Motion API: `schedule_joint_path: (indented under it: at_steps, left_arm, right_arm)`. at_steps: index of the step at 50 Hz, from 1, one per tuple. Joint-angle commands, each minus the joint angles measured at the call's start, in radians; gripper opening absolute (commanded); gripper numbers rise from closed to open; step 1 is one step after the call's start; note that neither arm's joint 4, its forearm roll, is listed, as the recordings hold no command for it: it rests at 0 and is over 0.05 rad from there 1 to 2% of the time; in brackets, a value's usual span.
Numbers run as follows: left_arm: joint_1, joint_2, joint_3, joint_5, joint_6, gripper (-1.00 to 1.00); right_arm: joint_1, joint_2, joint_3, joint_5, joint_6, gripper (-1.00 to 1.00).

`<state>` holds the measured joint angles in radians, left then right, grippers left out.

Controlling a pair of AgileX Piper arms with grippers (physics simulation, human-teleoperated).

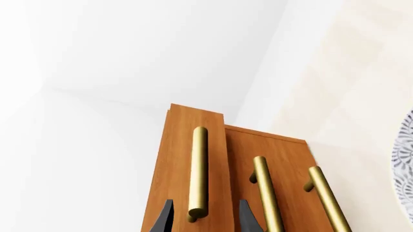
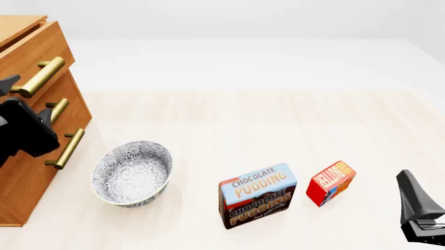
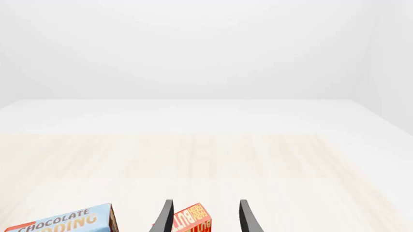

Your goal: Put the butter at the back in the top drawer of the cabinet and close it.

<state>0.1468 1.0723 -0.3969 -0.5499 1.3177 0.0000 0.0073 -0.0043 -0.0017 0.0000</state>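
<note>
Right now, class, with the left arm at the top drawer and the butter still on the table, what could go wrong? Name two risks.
1. The left gripper straddles only the end of the top handle, jaws open; closing there could slip off it.
2. The pudding box stands close beside the butter, so the right gripper might bump it when grasping.

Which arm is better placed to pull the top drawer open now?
Left. The left gripper is open with its fingers on either side of the top drawer handle. The right gripper sits across the table by the butter.
</note>
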Motion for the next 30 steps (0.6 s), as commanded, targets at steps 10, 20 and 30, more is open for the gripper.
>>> schedule_joint_path:
  at_steps: [10,20,30]
  left_arm:
    - [0.004,0.045,-0.008,-0.031,0.004,1.00]
    - [0.004,0.051,-0.017,-0.030,0.004,1.00]
    - [0.004,0.042,-0.017,-0.027,0.005,-1.00]
  right_arm:
    - [0.000,0.000,0.000,0.000,0.000,1.00]
    - [0.000,0.000,0.000,0.000,0.000,1.00]
    - [0.000,0.000,0.000,0.000,0.000,1.00]
